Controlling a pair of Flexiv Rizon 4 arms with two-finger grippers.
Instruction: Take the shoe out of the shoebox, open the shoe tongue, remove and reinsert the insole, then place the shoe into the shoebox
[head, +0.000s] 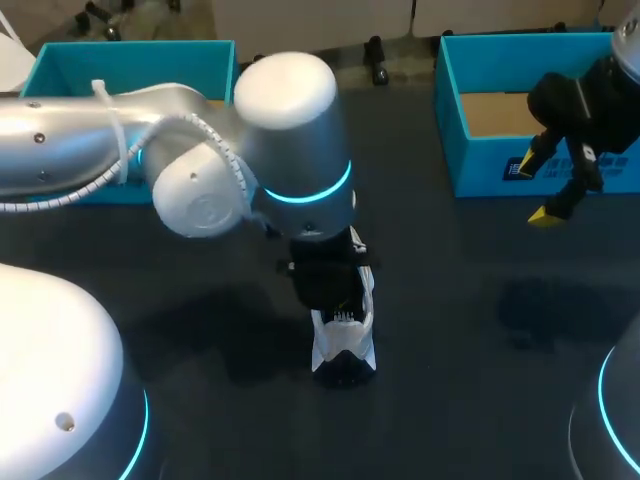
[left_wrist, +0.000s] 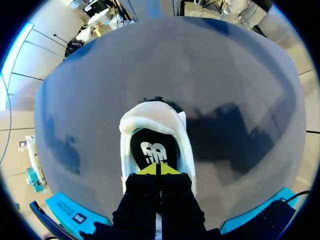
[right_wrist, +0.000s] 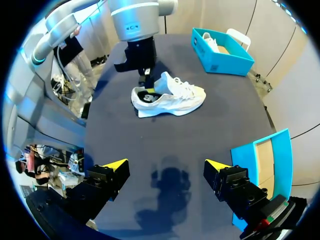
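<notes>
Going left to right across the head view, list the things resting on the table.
left blue box → shoe → right blue box

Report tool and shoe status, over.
Left tool shut, tips at shoe opening. Right tool open, near shoebox. Shoe upright on table, nothing blocking.

Dark grey table (head: 450, 400), smooth matte top, faint shadows
</notes>
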